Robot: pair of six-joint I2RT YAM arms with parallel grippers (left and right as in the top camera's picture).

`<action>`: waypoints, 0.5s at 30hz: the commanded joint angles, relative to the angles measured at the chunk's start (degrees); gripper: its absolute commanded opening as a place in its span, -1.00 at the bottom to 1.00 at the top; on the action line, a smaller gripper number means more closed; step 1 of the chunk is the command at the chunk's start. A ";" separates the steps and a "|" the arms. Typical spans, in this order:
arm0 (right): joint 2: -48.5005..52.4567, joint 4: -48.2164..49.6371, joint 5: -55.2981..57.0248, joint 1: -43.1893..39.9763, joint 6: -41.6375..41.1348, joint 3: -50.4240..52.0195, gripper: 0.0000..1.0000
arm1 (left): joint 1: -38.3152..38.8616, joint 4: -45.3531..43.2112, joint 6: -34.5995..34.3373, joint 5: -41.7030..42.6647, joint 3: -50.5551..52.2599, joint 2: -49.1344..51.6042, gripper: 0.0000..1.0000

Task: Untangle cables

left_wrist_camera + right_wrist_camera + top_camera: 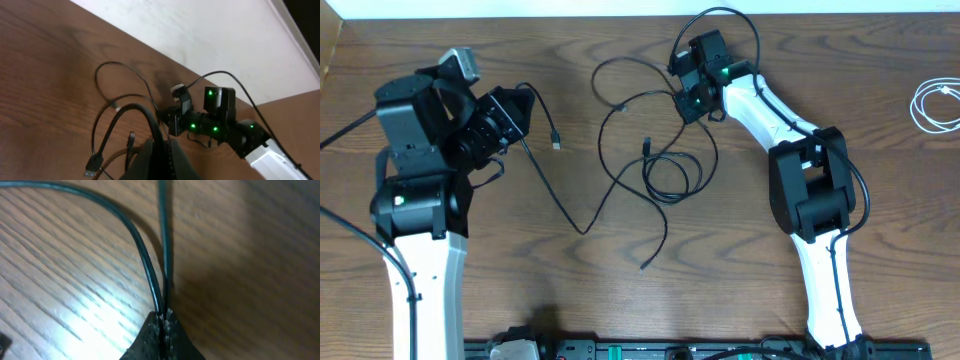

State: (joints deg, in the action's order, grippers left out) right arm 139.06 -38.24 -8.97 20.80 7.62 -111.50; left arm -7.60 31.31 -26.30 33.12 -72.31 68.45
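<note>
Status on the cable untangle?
Left gripper shut on black cables. Right gripper shut, pinching two strands of the same tangle. White cable coiled apart, far right. Nothing blocking.

Table (440, 40): dark brown wood, grain running left to right, fills nearly whole overhead view. Lighter wood band (332, 50) at far-left corner. Narrow white strip (620, 8) past far edge; wall or floor, cannot tell. Black rail (620, 350) along near edge, middle to right. Left wrist view: same white surface beyond table's far edge, plain, faintly smudged; black patch (310, 15) at upper right corner. Light soft and even; faint shadows on wood. Right wrist view: bright sheen (75, 305) on grain at left, dimmer toward right.
</note>
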 commanded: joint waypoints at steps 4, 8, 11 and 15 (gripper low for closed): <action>-4.28 -8.02 4.96 -0.87 -3.41 -0.50 -0.98 | 1.53 -0.09 3.61 0.72 -0.98 3.45 -0.85; -12.28 -16.31 4.90 -2.67 -4.66 -5.68 -0.98 | 1.53 -0.59 8.61 0.15 -0.98 5.88 -0.85; -19.12 -20.96 4.94 -5.05 -6.60 -10.16 -0.98 | 1.51 -0.48 11.19 -7.04 -0.98 7.19 -0.85; -29.38 -23.56 4.94 -11.17 -11.13 -13.44 -0.98 | 1.51 -0.55 11.61 -21.64 -0.98 8.35 -0.85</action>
State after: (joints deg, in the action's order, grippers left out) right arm 119.70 -60.69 -4.97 14.44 1.30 -121.54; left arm -6.15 31.00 -17.54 24.47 -72.31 76.31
